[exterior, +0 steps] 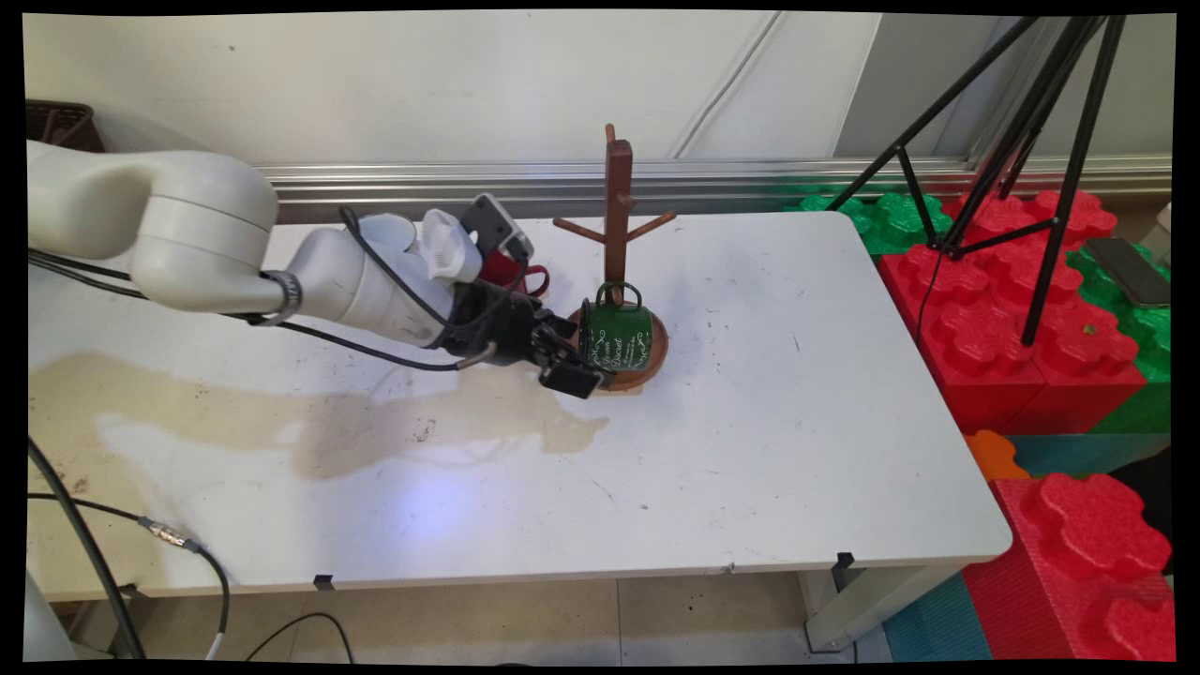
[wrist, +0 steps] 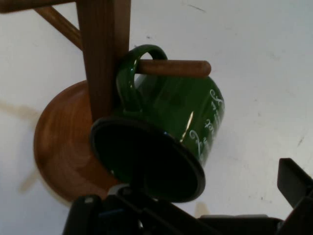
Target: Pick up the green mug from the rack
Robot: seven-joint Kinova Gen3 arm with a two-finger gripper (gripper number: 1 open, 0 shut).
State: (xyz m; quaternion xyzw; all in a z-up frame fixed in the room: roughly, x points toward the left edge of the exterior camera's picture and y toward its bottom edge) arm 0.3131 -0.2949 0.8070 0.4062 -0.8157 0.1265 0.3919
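A green enamel mug (exterior: 617, 336) with white lettering hangs by its handle on a low peg of the wooden mug tree (exterior: 618, 202). The tree stands on a round wooden base (exterior: 656, 361). In the hand view the peg (wrist: 173, 68) passes through the mug's handle (wrist: 128, 78), and the mug (wrist: 190, 112) tilts its dark mouth toward the camera. My gripper (exterior: 574, 354) is open, low over the table just left of the mug, with its fingers on either side of the rim. The right finger (wrist: 295, 183) stands clear of the mug wall.
A red mug (exterior: 514, 272) sits behind my wrist, partly hidden, with what looks like a white cup (exterior: 389, 231) further left. My arm's brownish shadow spreads across the table's left half. A black tripod (exterior: 1031, 141) and red and green foam blocks (exterior: 1022, 319) stand off the right edge.
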